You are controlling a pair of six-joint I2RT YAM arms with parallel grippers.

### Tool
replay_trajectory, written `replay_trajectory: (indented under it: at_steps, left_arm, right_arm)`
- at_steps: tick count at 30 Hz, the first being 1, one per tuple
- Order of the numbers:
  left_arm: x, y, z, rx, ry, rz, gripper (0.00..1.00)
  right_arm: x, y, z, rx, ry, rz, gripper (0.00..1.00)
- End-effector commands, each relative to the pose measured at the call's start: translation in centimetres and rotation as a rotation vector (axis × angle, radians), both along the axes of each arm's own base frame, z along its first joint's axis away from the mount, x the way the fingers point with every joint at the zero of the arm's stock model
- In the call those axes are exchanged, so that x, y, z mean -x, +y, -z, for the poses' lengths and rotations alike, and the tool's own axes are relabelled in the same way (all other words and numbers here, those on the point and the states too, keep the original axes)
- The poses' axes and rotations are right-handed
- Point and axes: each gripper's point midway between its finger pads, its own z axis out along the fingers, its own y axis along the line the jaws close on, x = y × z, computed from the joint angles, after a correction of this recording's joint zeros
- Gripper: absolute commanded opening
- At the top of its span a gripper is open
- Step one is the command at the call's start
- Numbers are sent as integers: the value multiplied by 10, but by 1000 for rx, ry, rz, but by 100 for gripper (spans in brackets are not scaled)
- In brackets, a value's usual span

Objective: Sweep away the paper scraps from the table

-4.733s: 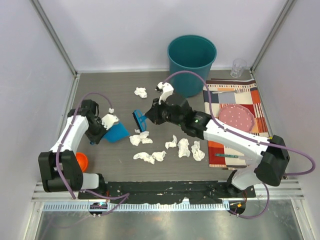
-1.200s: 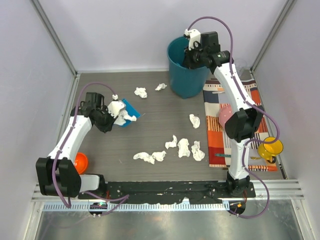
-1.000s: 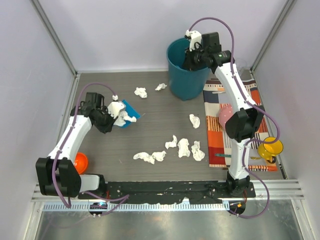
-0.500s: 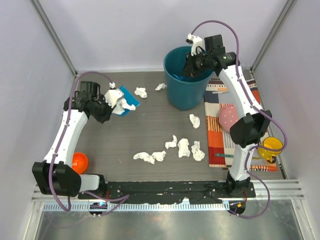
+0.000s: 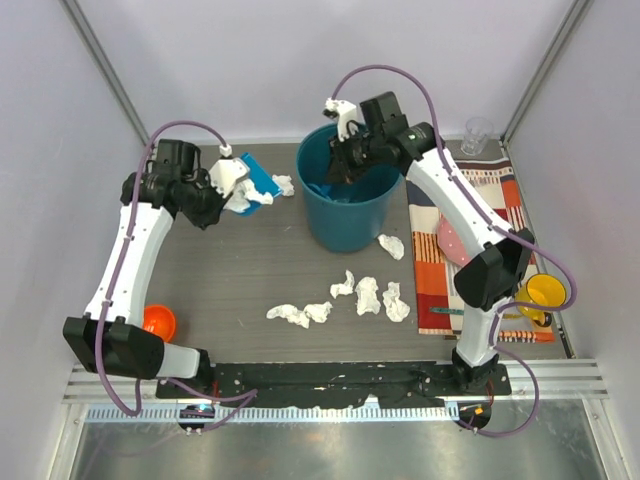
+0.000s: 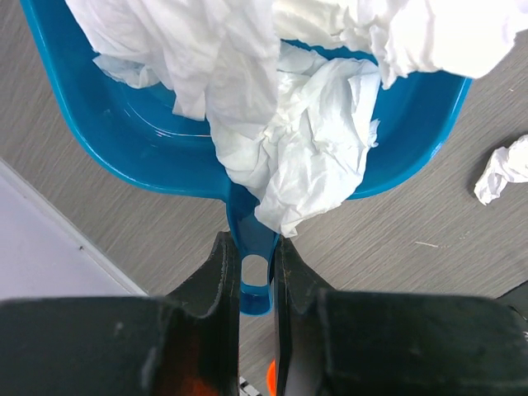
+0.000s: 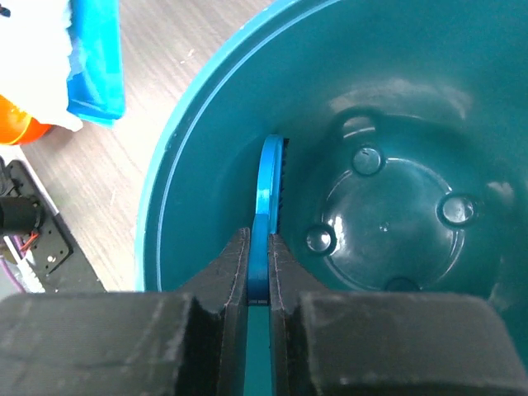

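My left gripper is shut on the handle of a blue dustpan, which is held above the table and loaded with crumpled white paper scraps. My right gripper is shut on a blue brush and reaches into the teal bin. The bin's inside looks bare. Several loose paper scraps lie on the table: one by the bin, a group in the middle, two nearer, and one beside the dustpan.
A striped placemat on the right carries a pink plate. A yellow cup sits at its near right corner, a clear glass at the back right, and an orange object near the left arm's base.
The teal bin has slid left toward the dustpan, with my right gripper and brush inside it. My left arm has lifted the loaded dustpan up and toward the back.
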Motion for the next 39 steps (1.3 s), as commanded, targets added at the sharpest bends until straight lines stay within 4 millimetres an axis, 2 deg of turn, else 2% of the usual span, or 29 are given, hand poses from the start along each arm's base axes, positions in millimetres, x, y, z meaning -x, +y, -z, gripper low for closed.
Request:
replay_trajectory:
  at_steps: [1, 3, 7, 10, 11, 12, 14, 15, 16, 17, 19, 20, 22, 23, 24, 25, 26, 27, 28, 30, 31, 32, 33, 34, 35, 36, 37, 38, 39]
  left_arm:
    - [0, 0, -26, 2, -33, -10, 0]
    - [-5, -3, -38, 2, -61, -17, 0]
    - [-20, -12, -59, -1, -119, -44, 0]
    - [-34, -27, -75, -28, -167, -31, 0]
    - [-37, -35, -77, -28, -167, -19, 0]
    - [-45, -39, -85, -30, -188, -23, 0]
    - [-52, -51, -90, -29, -189, -16, 0]
    - [-56, -54, -105, -19, -225, -19, 0]
    - [-65, -59, -100, -30, -207, -21, 0]
    - [-66, -68, -114, -16, -236, -6, 0]
    - [-80, -74, -109, -55, -227, -30, 0]
    - [-82, -86, -119, -55, -259, -13, 0]
    - [-90, -92, -122, -111, -286, -23, 0]
    - [-96, -109, -119, -134, -296, 2, 0]
    - [-98, -114, -119, -166, -313, 17, 0]
    - [-104, -119, -119, -194, -339, 15, 0]
    - [-107, -128, -117, -253, -365, 18, 0]
    - [-110, -130, -118, -302, -391, 29, 0]
    - [-113, -144, -126, -317, -450, 44, 0]
    - [-118, -139, -130, -433, -516, 4, 0]
    - [-124, -150, -143, -462, -596, 21, 0]
    - [-122, -140, -146, -532, -622, -14, 0]
    - [-123, -142, -151, -557, -656, -15, 0]
    - [-124, -150, -166, -562, -730, -17, 0]
    - [-123, -154, -156, -603, -733, 3, 0]
    - [-117, -150, -167, -621, -769, -20, 0]
    - [-117, -161, -165, -659, -807, 14, 0]
    - [-116, -163, -165, -687, -830, 21, 0]
    - [-113, -163, -182, -671, -903, -35, 0]
  right_arm:
    - [13, 11, -29, -38, -41, -5, 1]
    - [8, 8, -36, -36, -62, 34, 1]
    - [-15, -20, -57, 31, -180, 218, 1]
    - [-16, -33, -89, -7, -261, 300, 1]
    - [-12, -42, -108, -22, -308, 329, 1]
    - [-11, -46, -114, -26, -330, 342, 1]
    - [-9, -54, -134, -51, -389, 375, 1]
    - [-6, -63, -143, -50, -417, 409, 1]
    - [-5, -67, -148, -50, -435, 425, 1]
    - [-5, -75, -151, -39, -451, 452, 1]
    - [-1, -87, -157, -29, -475, 501, 1]
    - [0, -92, -159, -22, -484, 520, 1]
    - [3, -109, -166, -16, -513, 598, 1]
    - [3, -115, -168, -13, -523, 625, 1]
    - [4, -121, -167, -5, -527, 657, 1]
    - [10, -136, -183, -24, -572, 718, 1]
    - [12, -140, -181, -17, -582, 732, 1]
    - [14, -146, -191, -38, -615, 760, 1]
    - [24, -154, -203, -62, -645, 769, 1]
    - [30, -160, -209, -60, -677, 769, 1]
    - [38, -165, -217, -73, -696, 772, 1]
    - [41, -167, -218, -70, -706, 768, 1]
    - [44, -168, -220, -73, -709, 767, 1]
    - [48, -169, -222, -81, -714, 759, 1]
    - [54, -172, -224, -87, -720, 754, 1]
    - [57, -172, -224, -87, -714, 746, 1]
    - [60, -172, -225, -94, -712, 739, 1]
    - [62, -172, -224, -93, -708, 734, 1]
    - [64, -171, -222, -84, -701, 724, 1]
